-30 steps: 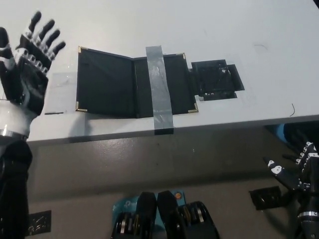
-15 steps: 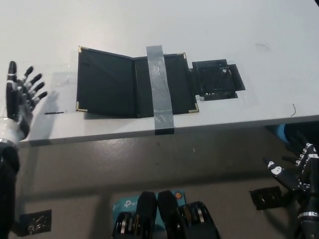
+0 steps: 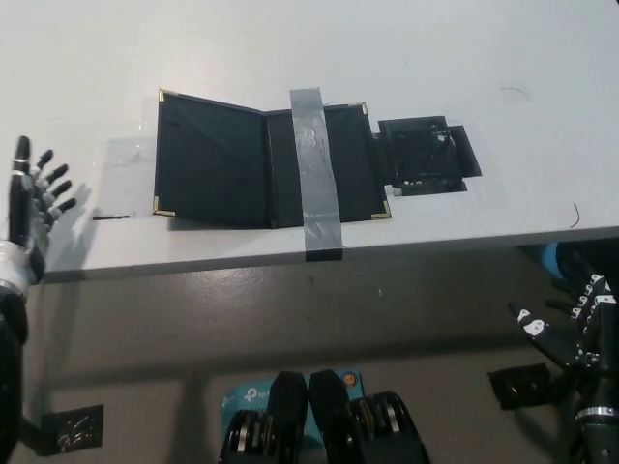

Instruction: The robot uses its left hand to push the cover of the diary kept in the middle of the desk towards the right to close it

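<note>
Head view: our left hand [image 3: 27, 208] sits at the desk [image 3: 406, 48] edge, fingers [image 3: 44, 184] spread wide, holding nothing. Off to their right the diary [image 3: 266, 164] lies open, grey tape [image 3: 314, 164] across it. Our right hand [image 3: 571, 329] hangs below the desk, fingers probably apart.

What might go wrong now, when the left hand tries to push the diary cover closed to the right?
1. The left hand stands at the desk's left edge, apart from the diary. Its left cover lies nearly flat, so the fingers may slide over it instead of lifting it.
2. Grey tape pins the diary's right half to the desk. A hard push could strain the tape, or the cover may not close flat over it.
</note>
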Available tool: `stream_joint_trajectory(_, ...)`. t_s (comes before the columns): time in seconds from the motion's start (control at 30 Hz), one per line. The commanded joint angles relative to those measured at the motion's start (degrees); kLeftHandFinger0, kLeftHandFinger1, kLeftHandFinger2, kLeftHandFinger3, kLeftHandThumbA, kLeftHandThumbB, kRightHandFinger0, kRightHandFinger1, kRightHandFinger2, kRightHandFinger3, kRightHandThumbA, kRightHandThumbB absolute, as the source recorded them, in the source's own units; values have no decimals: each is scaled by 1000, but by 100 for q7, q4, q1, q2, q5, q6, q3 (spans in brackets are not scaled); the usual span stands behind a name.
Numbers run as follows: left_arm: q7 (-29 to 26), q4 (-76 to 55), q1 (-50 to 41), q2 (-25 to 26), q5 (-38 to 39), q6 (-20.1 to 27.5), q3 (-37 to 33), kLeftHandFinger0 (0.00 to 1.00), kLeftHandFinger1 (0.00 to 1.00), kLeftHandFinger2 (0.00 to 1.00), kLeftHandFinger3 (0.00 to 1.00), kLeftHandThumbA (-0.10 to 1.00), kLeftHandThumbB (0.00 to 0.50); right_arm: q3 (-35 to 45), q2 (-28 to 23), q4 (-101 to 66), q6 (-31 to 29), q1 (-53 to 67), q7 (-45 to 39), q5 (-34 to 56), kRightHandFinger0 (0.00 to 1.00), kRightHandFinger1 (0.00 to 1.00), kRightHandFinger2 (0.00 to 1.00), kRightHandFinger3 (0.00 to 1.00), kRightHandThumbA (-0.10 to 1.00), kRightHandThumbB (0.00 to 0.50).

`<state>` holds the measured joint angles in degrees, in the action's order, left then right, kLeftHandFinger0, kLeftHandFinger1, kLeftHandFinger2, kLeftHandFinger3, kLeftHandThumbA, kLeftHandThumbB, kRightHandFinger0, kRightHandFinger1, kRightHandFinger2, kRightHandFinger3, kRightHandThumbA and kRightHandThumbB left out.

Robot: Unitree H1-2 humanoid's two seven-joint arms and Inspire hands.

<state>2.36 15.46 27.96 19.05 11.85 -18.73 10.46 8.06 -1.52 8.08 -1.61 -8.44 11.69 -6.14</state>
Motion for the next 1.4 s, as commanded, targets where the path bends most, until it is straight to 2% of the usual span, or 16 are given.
stream_joint_trajectory(0.0,16,-162,157,-59,-61,-12,-48,1000,1000,1000,1000,1000,186,-15,-13,-166,-41,-174,50,-28,595,766,845,886,876,66)
stream_joint_trajectory(0.17,28,-177,328,-714,378,-38,126,1000,1000,1000,1000,1000,226,-38,-43,-163,-6,-216,30,-52,614,781,864,900,898,75)
stream_joint_trajectory(0.27,-14,-182,370,-1176,669,-77,318,1000,1000,1000,1000,1000,212,-64,-48,-155,-10,-229,39,-85,615,777,855,897,892,66)
stream_joint_trajectory(0.3,-54,-148,386,-1331,692,-71,349,1000,1000,1000,1000,1000,179,-63,-47,-150,-20,-237,31,-60,614,777,854,896,889,68)
stream_joint_trajectory(0.53,-18,-38,357,-1682,748,50,472,1000,1000,1000,1000,1000,167,-53,-45,-134,-28,-260,23,-5,616,785,859,898,889,77)
stream_joint_trajectory(0.73,-156,38,215,-1973,1090,12,868,1000,1000,1000,1000,1000,214,-51,-56,-200,30,-258,-3,16,597,782,866,915,873,66)
stream_joint_trajectory(0.93,-85,46,297,-2176,1365,36,1126,1000,1000,1000,1000,1000,224,-30,-73,-222,70,-248,19,-4,595,779,859,906,853,61)
stream_joint_trajectory(0.97,-69,13,330,-2162,1293,39,1055,1000,1000,1000,1000,1000,200,-35,-78,-220,80,-249,20,-17,591,777,856,901,863,71)
stream_joint_trajectory(1.07,-71,-54,445,-2056,824,110,635,1000,1000,1000,1000,1000,204,-44,-85,-170,24,-238,19,-22,585,773,849,889,871,76)
stream_joint_trajectory(1.1,-116,-45,488,-2025,686,144,506,1000,1000,1000,1000,1000,218,-37,-79,-172,39,-241,16,-3,586,771,846,885,866,71)
stream_joint_trajectory(1.13,-74,-54,619,-1811,56,120,-77,1000,1000,1000,1000,1000,250,-40,-82,-168,49,-243,17,-12,586,769,844,884,868,78)
stream_joint_trajectory(1.17,-98,-55,612,-1793,78,129,-111,1000,1000,1000,1000,1000,251,-42,-83,-172,51,-242,17,-15,586,769,844,884,868,78)
stream_joint_trajectory(1.2,19,59,744,-1605,-370,355,-608,1000,1000,1000,1000,1000,258,-60,-95,-201,67,-226,29,-71,590,771,845,887,877,70)
stream_joint_trajectory(1.27,-66,33,825,-1446,-768,207,-1058,1000,1000,1000,1000,1000,305,-73,-111,-222,74,-212,20,-93,585,768,844,885,885,77)
stream_joint_trajectory(1.33,20,85,1025,-1449,-1012,442,-1475,1000,1000,1000,1000,1000,270,-78,-118,-212,83,-228,17,-100,571,761,840,884,891,74)
stream_joint_trajectory(1.37,32,99,1073,-1417,-1073,498,-1643,1000,1000,1000,1000,1000,287,-86,-121,-206,86,-237,15,-106,572,761,839,883,893,75)
